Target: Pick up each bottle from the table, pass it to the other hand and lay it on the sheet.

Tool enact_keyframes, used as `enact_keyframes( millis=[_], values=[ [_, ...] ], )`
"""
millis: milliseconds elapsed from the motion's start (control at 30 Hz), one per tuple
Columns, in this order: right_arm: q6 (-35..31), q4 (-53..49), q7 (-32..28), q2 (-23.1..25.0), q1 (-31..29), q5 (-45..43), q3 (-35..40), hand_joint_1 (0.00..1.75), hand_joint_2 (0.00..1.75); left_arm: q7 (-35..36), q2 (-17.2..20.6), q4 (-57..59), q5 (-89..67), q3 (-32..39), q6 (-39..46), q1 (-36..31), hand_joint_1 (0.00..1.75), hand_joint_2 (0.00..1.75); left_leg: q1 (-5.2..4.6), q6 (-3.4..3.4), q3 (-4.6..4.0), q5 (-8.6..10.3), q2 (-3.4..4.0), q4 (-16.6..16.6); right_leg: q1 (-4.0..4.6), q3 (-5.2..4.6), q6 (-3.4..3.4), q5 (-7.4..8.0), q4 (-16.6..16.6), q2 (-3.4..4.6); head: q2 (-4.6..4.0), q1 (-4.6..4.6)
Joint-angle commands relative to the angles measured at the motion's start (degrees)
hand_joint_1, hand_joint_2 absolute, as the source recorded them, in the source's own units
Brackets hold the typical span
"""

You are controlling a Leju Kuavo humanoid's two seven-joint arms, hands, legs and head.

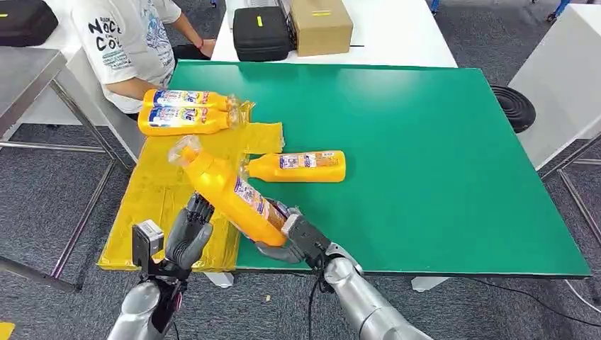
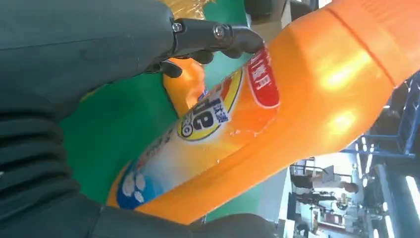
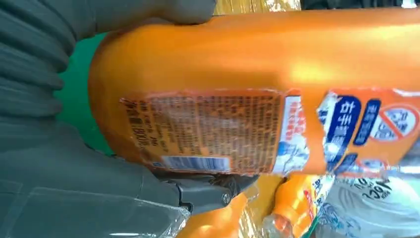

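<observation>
The right hand (image 1: 298,237) is gripping the base end of an orange plastic bottle with a printed label (image 1: 230,193), its fingers (image 3: 208,191) wrapping around the bottle's lower body. The bottle is slanting up and away from that hand, its plastic-wrapped cap end pointing toward the far left, above the yellow plastic sheet (image 1: 152,205) that is lying over the left edge of the green-topped counter (image 1: 439,156). The left hand (image 1: 188,234) is reaching up beside the bottle's middle, with its dark fingers (image 2: 218,37) lying against the orange body near the label; the left wrist view is showing the thumb under the bottle and the fingers over it, but whether they are really clamping it I cannot tell.

A second orange bottle (image 1: 298,167) is lying on its side on the green surface, just beside the sheet's right edge, cap toward the sheet. Two more orange bottles (image 1: 186,110) are lying side by side at the far end of the sheet, touching each other, caps pointing right.

A person in a white printed T-shirt (image 1: 124,39) is sitting at the far left corner of the counter. Beyond it, a black case (image 1: 261,32) and a brown cardboard box (image 1: 320,25) are resting next to each other on a white table (image 1: 397,35).
</observation>
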Motion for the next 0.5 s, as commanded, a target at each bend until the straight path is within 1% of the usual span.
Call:
enact_keyframes(
  millis=[33, 67, 100, 133, 167, 233, 267, 333, 367, 400, 433, 500],
  values=[
    [-0.63, 6.78, 0.53, 3.46, -3.0, 4.16, 7.81, 1.75, 1.75, 3.62, -0.89, 7.79, -3.39, -2.81, 5.11, -4.35, 0.0, 1.75, -0.03, 0.01, 0.41, -0.16, 0.06, -0.02, 0.01, 0.39, -0.13, -0.17, 0.0, -0.02, 0.0, 0.02],
    [-0.47, 6.83, 0.52, 3.54, -2.96, 4.4, 8.33, 1.75, 1.75, 3.68, -0.96, 8.17, -3.32, -2.64, 5.24, -4.55, 0.0, 1.75, -0.04, 0.02, 0.51, -0.21, 0.04, -0.02, 0.01, 0.49, -0.15, -0.22, 0.0, -0.06, 0.0, 0.02],
    [-0.34, 6.85, 0.51, 3.56, -2.88, 4.31, 8.43, 1.75, 1.75, 3.68, -0.95, 8.32, -3.33, -2.59, 5.31, -4.66, 0.0, 1.75, -0.02, 0.02, 0.35, -0.13, 0.05, -0.04, 0.01, 0.32, -0.11, -0.13, -0.02, -0.03, 0.0, -0.02],
    [0.03, 6.89, 0.53, 3.51, -2.81, 4.33, 8.73, 1.75, 1.75, 3.71, -1.0, 8.57, -3.34, -2.56, 5.47, -4.82, 0.0, 1.75, -0.01, 0.02, 0.42, -0.16, 0.05, -0.03, 0.03, 0.38, -0.14, -0.16, -0.02, -0.04, 0.0, 0.02],
    [0.08, 6.94, 0.57, 3.49, -2.71, 4.33, 8.93, 1.75, 1.75, 3.89, -0.99, 8.72, -3.49, -2.6, 5.8, -5.01, 0.0, 1.75, -0.01, 0.01, 0.24, -0.08, -0.02, -0.04, 0.02, 0.21, -0.09, -0.1, -0.03, -0.09, 0.0, 0.0],
    [0.45, 7.11, 0.6, 3.44, -2.62, 4.33, 9.38, 1.75, 1.75, 4.23, -1.04, 8.99, -3.33, -2.42, 6.28, -5.31, 0.0, 1.75, -0.02, 0.03, 0.48, -0.16, -0.07, -0.04, 0.02, 0.47, -0.13, -0.22, -0.03, -0.2, 0.0, 0.02],
    [0.46, 7.2, 0.65, 3.36, -2.61, 4.48, 9.66, 1.75, 1.75, 4.47, -1.1, 9.16, -3.04, -2.18, 6.59, -5.42, 0.0, 1.75, -0.01, 0.03, 0.26, -0.09, -0.05, -0.02, 0.02, 0.26, -0.09, -0.12, -0.03, -0.13, 0.0, 0.02],
    [0.41, 7.4, 0.69, 3.35, -2.55, 4.55, 10.07, 1.75, 1.75, 4.76, -1.06, 9.45, -2.69, -2.02, 7.17, -5.57, 0.0, 1.75, -0.03, 0.05, 0.5, -0.2, 0.05, -0.02, 0.01, 0.48, -0.14, -0.21, -0.03, -0.06, 0.0, 0.0],
    [0.46, 7.55, 0.72, 3.34, -2.51, 4.51, 10.2, 1.75, 1.75, 4.91, -1.1, 9.55, -2.41, -1.9, 7.48, -5.61, 0.0, 1.75, -0.02, 0.03, 0.23, -0.08, 0.0, -0.04, 0.0, 0.23, -0.09, -0.1, -0.03, -0.08, 0.0, 0.0],
    [0.52, 7.68, 0.76, 3.31, -2.54, 4.53, 10.38, 1.75, 1.75, 4.9, -1.06, 9.59, -2.14, -1.84, 7.66, -5.67, 0.0, 1.75, -0.02, 0.04, 0.45, -0.16, -0.03, -0.04, 0.01, 0.45, -0.14, -0.19, -0.04, -0.14, 0.0, 0.02],
    [0.59, 7.75, 0.79, 3.27, -2.53, 4.47, 10.5, 1.75, 1.75, 4.87, -1.18, 9.66, -1.26, -1.55, 7.47, -5.66, 0.0, 1.75, -0.01, 0.01, 0.19, -0.05, -0.05, -0.05, 0.0, 0.19, -0.08, -0.1, -0.04, -0.13, 0.0, 0.0],
    [0.52, 7.87, 0.92, 3.19, -2.57, 4.42, 10.68, 1.75, 1.75, 4.83, -0.85, 9.46, -0.9, -1.63, 7.53, -5.7, 0.0, 1.75, -0.01, 0.02, 0.44, -0.16, -0.06, -0.04, 0.02, 0.45, -0.15, -0.21, -0.02, -0.17, 0.0, 0.0]
  ],
)
